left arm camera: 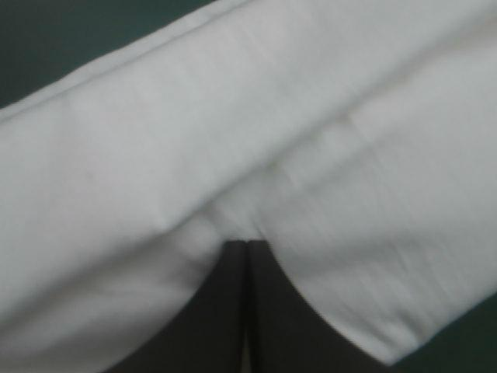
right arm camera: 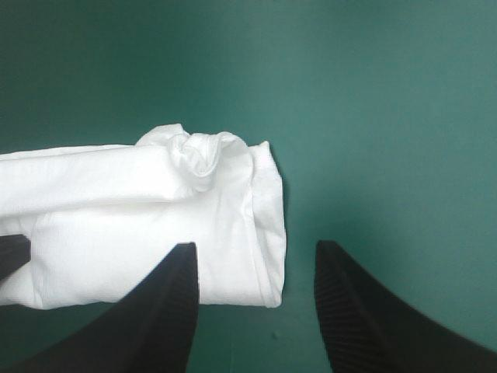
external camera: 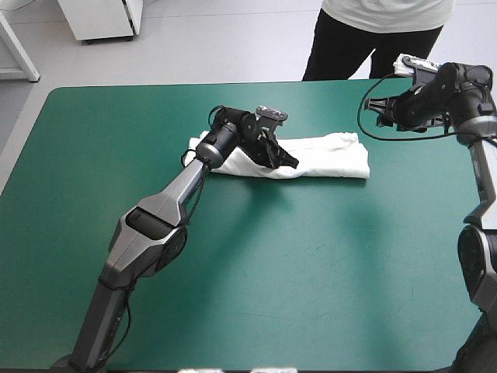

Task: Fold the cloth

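The white T-shirt (external camera: 334, 155) lies folded into a long narrow band across the far middle of the table. My left gripper (external camera: 289, 161) rests on the band's near edge, left of its middle. In the left wrist view its black fingers meet in one point (left arm camera: 247, 247), and the T-shirt (left arm camera: 233, 116) puckers at their tips. My right gripper (external camera: 384, 109) hangs above the table beyond the band's right end, fingers apart. In the right wrist view the T-shirt's rolled right end (right arm camera: 155, 217) lies ahead of one finger, and the gripper (right arm camera: 256, 249) holds nothing.
The teal-green cover (external camera: 311, 272) spreads wide on the near side of the band. The table's far edge (external camera: 233, 84) runs close behind both grippers.
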Controlling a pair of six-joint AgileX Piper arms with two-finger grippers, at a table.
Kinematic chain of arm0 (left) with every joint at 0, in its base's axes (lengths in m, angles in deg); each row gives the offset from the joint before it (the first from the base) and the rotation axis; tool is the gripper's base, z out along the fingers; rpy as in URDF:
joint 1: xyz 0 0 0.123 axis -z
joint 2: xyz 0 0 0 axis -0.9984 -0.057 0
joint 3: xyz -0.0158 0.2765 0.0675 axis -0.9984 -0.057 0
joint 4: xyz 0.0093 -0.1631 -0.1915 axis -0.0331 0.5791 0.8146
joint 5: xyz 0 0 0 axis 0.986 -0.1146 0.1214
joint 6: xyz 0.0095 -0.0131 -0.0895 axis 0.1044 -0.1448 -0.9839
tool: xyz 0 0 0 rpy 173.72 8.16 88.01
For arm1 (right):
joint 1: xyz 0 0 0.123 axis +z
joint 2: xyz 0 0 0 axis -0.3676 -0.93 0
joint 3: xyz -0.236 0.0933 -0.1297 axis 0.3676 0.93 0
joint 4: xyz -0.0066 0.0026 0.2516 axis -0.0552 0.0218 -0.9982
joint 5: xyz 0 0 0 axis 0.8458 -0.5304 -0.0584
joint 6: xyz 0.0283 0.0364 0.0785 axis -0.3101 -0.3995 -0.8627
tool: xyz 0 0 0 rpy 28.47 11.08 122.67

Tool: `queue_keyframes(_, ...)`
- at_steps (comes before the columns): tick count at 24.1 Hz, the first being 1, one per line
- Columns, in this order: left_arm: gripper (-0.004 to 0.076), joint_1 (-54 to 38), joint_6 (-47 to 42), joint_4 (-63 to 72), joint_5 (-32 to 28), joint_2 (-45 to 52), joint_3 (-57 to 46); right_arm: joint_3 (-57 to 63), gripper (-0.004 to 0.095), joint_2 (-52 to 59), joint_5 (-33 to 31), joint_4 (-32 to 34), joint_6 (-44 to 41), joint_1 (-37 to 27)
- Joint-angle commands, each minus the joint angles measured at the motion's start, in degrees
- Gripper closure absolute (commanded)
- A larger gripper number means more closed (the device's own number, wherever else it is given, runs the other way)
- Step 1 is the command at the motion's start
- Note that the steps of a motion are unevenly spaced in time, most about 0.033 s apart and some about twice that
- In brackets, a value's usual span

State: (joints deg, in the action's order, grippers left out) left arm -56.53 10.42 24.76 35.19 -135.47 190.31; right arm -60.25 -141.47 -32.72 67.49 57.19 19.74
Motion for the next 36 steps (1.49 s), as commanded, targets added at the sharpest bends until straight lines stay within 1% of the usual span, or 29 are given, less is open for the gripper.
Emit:
queue_keyframes(1,0.0734,0.4,0.1,1.6,0.0,2.4,1.4,-1.5,0.0414,2.2,1.9,-3.3,4.3,-1.0)
queue_keyframes(2,0.0734,0.4,0.1,1.8,0.4,2.4,1.4,-1.5,0.038,1.6,1.6,-4.9,5.4,-1.3)
queue_keyframes(3,0.0734,0.4,0.1,1.8,0.9,2.4,1.4,-1.5,0.0279,-0.2,1.2,-7.9,8.2,-1.6)
queue_keyframes(5,0.0734,0.4,0.1,1.8,1.6,2.4,1.4,-1.5,0.0211,-3.2,0.6,-9.2,9.0,-1.6)
queue_keyframes(8,0.0734,0.4,0.1,1.8,2.3,2.4,1.4,-1.5,0.0217,-7.6,0.5,-12.4,12.2,-1.6)
queue_keyframes(11,0.0734,0.4,0.1,1.8,2.7,2.4,1.4,-1.5,0.022,-10.8,0.9,-13.3,12.8,-1.6)
queue_keyframes(14,0.0734,0.4,0.1,1.8,2.7,2.4,1.4,-1.5,0.0219,-13.5,1.3,-17.9,15.2,-1.6)
queue_keyframes(20,0.0734,0.4,0.1,1.5,2.6,2.4,1.4,-1.5,0.022,-15.9,1.2,-19.3,15.2,-1.5)
queue_keyframes(22,0.0734,0.4,0.1,1.5,2.4,2.4,1.4,-1.5,0.0256,-17.0,0.4,-20.6,16.1,-1.2)
queue_keyframes(23,0.0734,0.4,0.1,1.5,2.1,2.4,1.4,-1.5,0.0297,-17.3,-0.2,-21.2,16.6,-1.1)
queue_keyframes(24,0.0734,0.4,0.1,1.5,2.1,2.4,1.4,-1.5,0.036,-17.6,-1.0,-21.7,16.6,-0.8)
queue_keyframes(26,0.0734,0.4,0.1,1.5,2.0,2.4,1.4,-1.5,0.0533,-18.2,-1.8,-21.7,16.2,-0.4)
queue_keyframes(27,0.0734,0.4,0.1,1.5,2.0,2.4,1.4,-1.5,0.0673,-18.4,-2.2,-21.4,16.2,-0.4)
queue_keyframes(28,0.0734,0.4,0.1,1.5,2.2,2.4,1.4,-1.5,0.0772,-18.4,-2.3,-21.4,16.3,-0.3)
queue_keyframes(29,0.0734,0.4,0.1,1.5,2.2,2.4,1.4,-1.5,0.0893,-18.4,-2.2,-21.5,16.5,-0.3)
queue_keyframes(30,0.0734,0.4,0.1,1.5,2.2,2.4,1.4,-1.5,0.0921,-18.3,-2.1,-21.5,16.6,-0.3)
queue_keyframes(36,0.0734,0.4,0.1,1.5,2.4,2.4,1.4,-1.9,0.0925,-14.8,-1.6,-23.3,17.8,-0.3)
